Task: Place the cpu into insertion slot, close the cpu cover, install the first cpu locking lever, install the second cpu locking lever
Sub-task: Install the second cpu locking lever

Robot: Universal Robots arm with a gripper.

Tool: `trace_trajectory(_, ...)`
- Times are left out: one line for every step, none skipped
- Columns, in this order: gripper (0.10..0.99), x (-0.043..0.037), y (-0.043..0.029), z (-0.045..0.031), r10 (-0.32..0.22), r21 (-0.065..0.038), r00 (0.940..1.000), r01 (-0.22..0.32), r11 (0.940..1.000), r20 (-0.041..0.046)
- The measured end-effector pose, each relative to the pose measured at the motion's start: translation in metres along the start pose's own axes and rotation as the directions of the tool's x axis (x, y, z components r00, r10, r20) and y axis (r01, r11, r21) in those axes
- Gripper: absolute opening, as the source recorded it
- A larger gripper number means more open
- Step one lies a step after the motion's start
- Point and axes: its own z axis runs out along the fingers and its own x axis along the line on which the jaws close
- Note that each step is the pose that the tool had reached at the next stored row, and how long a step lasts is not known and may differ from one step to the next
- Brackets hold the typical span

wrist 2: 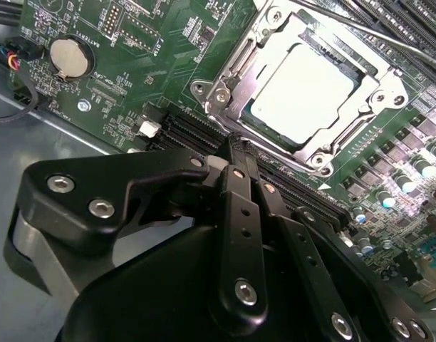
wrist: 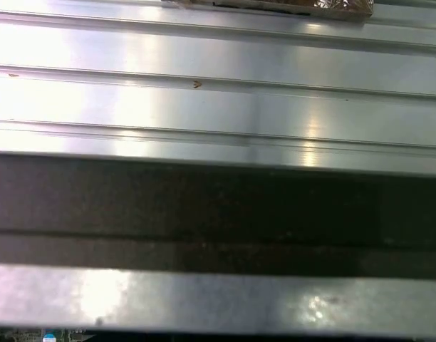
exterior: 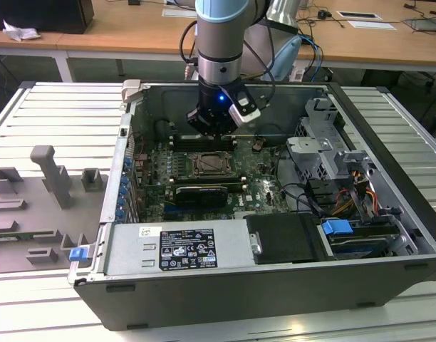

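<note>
Ribbed metal table (exterior: 54,107), open pc case (exterior: 289,285). My gripper (wrist 2: 236,142), narrow and empty, hangs just beside insertion slot (wrist 2: 255,125); cpu (wrist 2: 300,85) sits inside, cpu cover (wrist 2: 385,89) around it. Risk: a slip gouges green board (wrist 2: 132,78).

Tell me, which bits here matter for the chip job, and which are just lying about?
Job: cpu, seated in the insertion slot; cpu cover, down over it; end effector, hovering nearby.
Lying about: coin battery; grey blocks outside the case; blue latch.
</note>
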Motion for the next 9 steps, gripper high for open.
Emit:
trace_trajectory(0.106, 0.0000, -0.0004, -0.0001, 0.000, 0.000, 1.0000, 0.000, 1.0000, -0.0001)
trace_trajectory(0.106, 0.0000, -0.0007, 0.0000, 0.000, 0.000, 1.0000, 0.000, 1.0000, 0.0000)
trace_trajectory(0.106, 0.0000, -0.0007, 0.0000, 0.000, 0.000, 1.0000, 0.000, 1.0000, 0.0000)
trace_trajectory(0.106, 0.0000, -0.0007, -0.0001, 0.000, 0.000, 1.0000, 0.000, 1.0000, -0.0001)
trace_trajectory(0.106, 0.0001, -0.0007, -0.0003, 0.000, 0.000, 1.0000, 0.000, 1.0000, -0.0001)
trace_trajectory(0.106, 0.0000, -0.0007, -0.0014, 0.000, 0.000, 1.0000, 0.000, 1.0000, -0.0001)
trace_trajectory(0.106, -0.0001, -0.0006, -0.0026, 0.000, 0.000, 1.0000, 0.000, 1.0000, -0.0001)
trace_trajectory(0.106, -0.0001, -0.0005, -0.0034, 0.000, 0.000, 1.0000, 0.000, 1.0000, 0.0000)
trace_trajectory(0.106, -0.0002, -0.0005, -0.0045, 0.000, 0.000, 1.0000, 0.000, 1.0000, 0.0000)
